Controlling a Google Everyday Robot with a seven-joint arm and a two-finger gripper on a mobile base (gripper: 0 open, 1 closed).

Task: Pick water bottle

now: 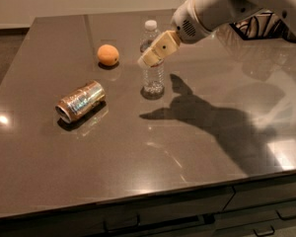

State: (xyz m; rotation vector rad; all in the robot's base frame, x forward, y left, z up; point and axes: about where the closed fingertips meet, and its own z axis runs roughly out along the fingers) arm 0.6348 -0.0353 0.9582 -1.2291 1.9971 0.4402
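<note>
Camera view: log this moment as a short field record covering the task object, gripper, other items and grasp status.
task object: water bottle, upright, cap on, standing on the table
gripper: gripper overlaps the bottle's middle, arm entering from upper image right; contact unclear
other items: metallic can on its side, image left of the bottle and nearer the camera; orange image left of the bottle
grasp status: bottle not lifted
</note>
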